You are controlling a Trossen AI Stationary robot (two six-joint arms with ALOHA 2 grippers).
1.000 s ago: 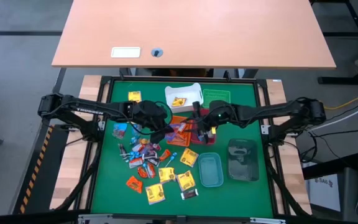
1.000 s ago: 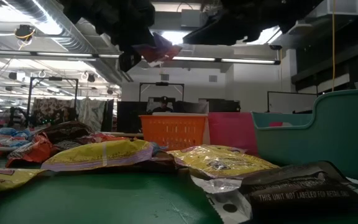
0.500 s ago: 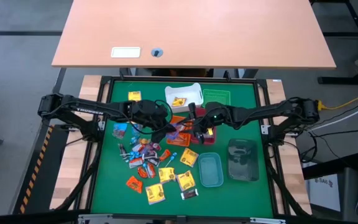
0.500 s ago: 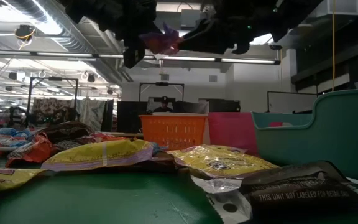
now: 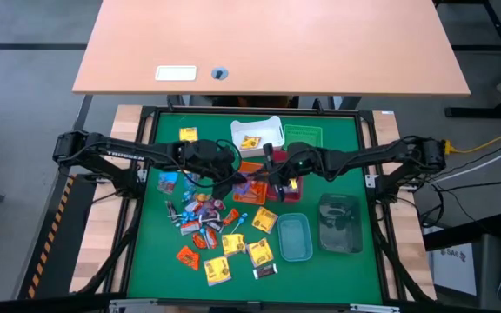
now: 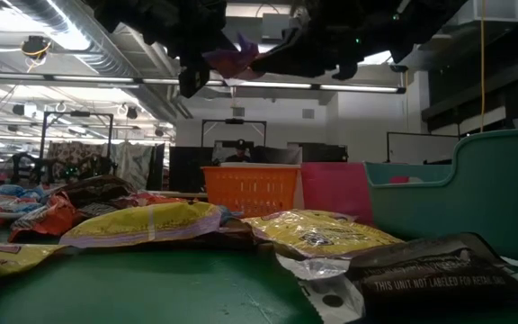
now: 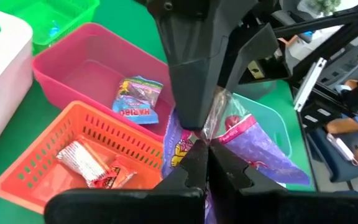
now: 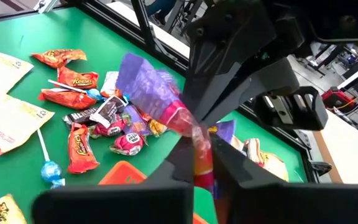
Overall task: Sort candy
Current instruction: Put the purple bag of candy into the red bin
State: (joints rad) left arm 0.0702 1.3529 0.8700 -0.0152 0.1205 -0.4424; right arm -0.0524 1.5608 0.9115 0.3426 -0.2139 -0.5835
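so my right gripper (image 8: pixel 199 163) and left gripper (image 7: pixel 202 163) are both pinched on the same crinkly purple foil candy wrapper (image 8: pixel 160 99), held between them above the orange mesh bin (image 7: pixel 73 155), and it looks light, floppy, slick, so I'd grip the crimped end.

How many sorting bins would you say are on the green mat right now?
6 bins: white and green at the far edge, orange and pink mid-mat, teal and dark clear nearer, on the right.

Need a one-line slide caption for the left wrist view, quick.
Both grippers pinch one purple candy wrapper from opposite ends, held above the orange bin and pink bin: left gripper near, right gripper opposite.
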